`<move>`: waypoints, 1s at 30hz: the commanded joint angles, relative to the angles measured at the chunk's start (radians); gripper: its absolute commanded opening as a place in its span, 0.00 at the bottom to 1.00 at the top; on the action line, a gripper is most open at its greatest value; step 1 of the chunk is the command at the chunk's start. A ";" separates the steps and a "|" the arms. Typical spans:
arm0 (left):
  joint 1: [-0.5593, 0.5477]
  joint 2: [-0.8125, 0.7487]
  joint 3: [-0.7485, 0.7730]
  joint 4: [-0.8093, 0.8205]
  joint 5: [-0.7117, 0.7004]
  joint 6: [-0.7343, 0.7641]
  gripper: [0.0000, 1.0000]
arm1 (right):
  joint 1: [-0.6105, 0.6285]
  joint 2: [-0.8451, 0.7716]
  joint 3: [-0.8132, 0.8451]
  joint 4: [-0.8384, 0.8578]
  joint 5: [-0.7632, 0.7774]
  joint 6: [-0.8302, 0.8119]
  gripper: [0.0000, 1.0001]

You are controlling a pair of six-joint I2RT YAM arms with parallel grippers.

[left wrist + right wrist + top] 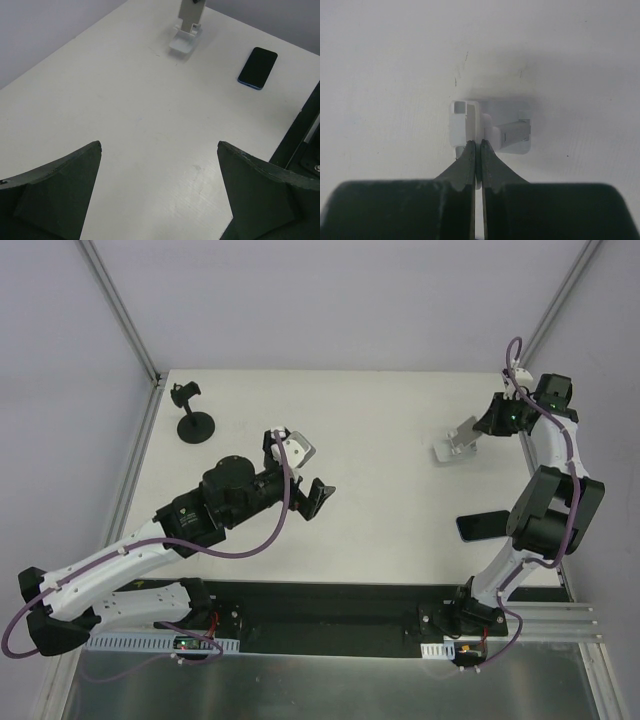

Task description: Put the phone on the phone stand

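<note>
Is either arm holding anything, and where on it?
The right gripper pinches the phone stand by its back plate's top edge; the left gripper holds nothing.

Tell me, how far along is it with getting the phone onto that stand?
Nothing is finished: the phone lies flat on the table, apart from the phone stand. In hand, the right gripper is pinched on the stand's upright plate, perhaps positioning it; the left gripper hangs open, empty. Left: pick up the phone and set it on the stand.
</note>
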 commanded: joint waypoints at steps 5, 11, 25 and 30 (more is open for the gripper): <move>-0.009 0.000 -0.012 0.043 -0.063 0.049 0.99 | -0.008 0.016 0.053 -0.007 0.046 -0.027 0.00; -0.010 0.017 -0.010 0.043 -0.050 0.044 0.98 | -0.019 0.042 0.041 0.036 0.084 0.042 0.00; -0.009 0.017 -0.012 0.043 -0.050 0.043 0.98 | -0.021 0.093 0.004 0.246 0.063 0.180 0.00; -0.010 0.019 -0.013 0.041 -0.050 0.044 0.98 | -0.022 0.125 0.038 0.197 0.041 0.132 0.00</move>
